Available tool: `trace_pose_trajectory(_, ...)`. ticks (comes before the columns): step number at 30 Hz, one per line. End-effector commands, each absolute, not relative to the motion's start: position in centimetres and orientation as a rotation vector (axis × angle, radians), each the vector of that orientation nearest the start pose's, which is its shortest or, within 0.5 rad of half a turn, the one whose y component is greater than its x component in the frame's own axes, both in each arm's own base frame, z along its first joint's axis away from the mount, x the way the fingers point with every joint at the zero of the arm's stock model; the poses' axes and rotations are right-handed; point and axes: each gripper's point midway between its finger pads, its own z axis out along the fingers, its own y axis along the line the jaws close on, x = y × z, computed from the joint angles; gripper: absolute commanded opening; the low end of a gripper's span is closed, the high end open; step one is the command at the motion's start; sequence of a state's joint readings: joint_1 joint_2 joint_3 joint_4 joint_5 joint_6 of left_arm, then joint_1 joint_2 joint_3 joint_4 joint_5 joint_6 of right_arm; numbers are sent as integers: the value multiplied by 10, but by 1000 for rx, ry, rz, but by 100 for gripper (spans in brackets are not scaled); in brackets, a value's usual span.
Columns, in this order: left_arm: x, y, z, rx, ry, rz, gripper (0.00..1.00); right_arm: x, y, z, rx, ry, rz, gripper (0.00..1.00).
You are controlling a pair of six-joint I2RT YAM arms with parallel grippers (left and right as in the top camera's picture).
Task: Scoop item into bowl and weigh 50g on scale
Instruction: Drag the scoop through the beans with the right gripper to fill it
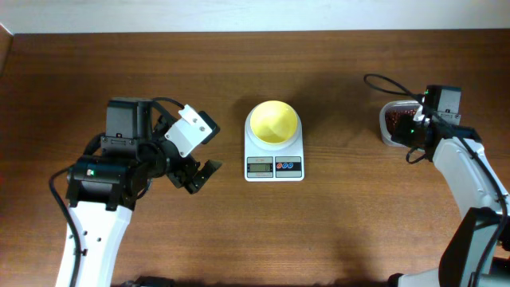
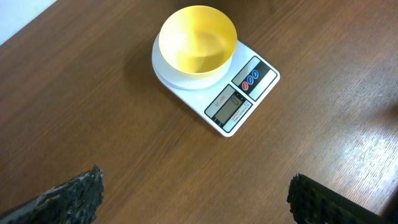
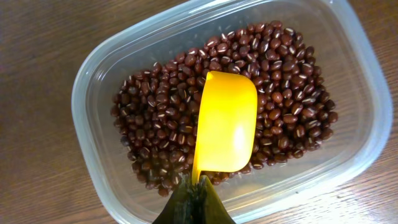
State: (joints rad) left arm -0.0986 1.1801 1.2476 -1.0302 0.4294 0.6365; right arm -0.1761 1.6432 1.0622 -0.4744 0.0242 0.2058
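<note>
The pale yellow bowl (image 1: 273, 123) stands empty on the white scale (image 1: 274, 166) at the table's middle; both also show in the left wrist view, the bowl (image 2: 198, 40) on the scale (image 2: 233, 106). My left gripper (image 1: 197, 175) is open and empty, left of the scale; its jaws (image 2: 196, 196) hang over bare wood. The red-brown beans (image 3: 161, 106) fill a clear tub (image 3: 93, 74), at the far right in the overhead view (image 1: 394, 123). My right gripper (image 3: 196, 199) is shut on the handle of a yellow scoop (image 3: 225, 121), held over the beans.
The table is dark brown wood (image 1: 343, 223). The table's far edge meets a white wall (image 1: 239, 12). A black cable (image 1: 382, 82) loops by the right arm, near the tub.
</note>
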Motion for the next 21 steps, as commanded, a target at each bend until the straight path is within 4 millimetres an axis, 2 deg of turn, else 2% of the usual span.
trace_pose_trajectory(1,285,-99,252,1040,2186,-291,99,387,-61,64,620,2608,108,4)
trace_pose_trajectory(7,285,-99,252,1040,2186,-291,99,377,-76,61,801,2591,130,4)
trace_pose_trajectory(14,285,-99,252,1040,2186,-291,99,378,-76,60,825,2585,152,4)
trace_pose_trajectory(17,285,-99,252,1040,2186,-291,99,377,-81,53,877,2581,156,4)
trace_pose_trajectory(21,285,-99,252,1040,2186,-291,99,380,-65,53,897,2584,314,4)
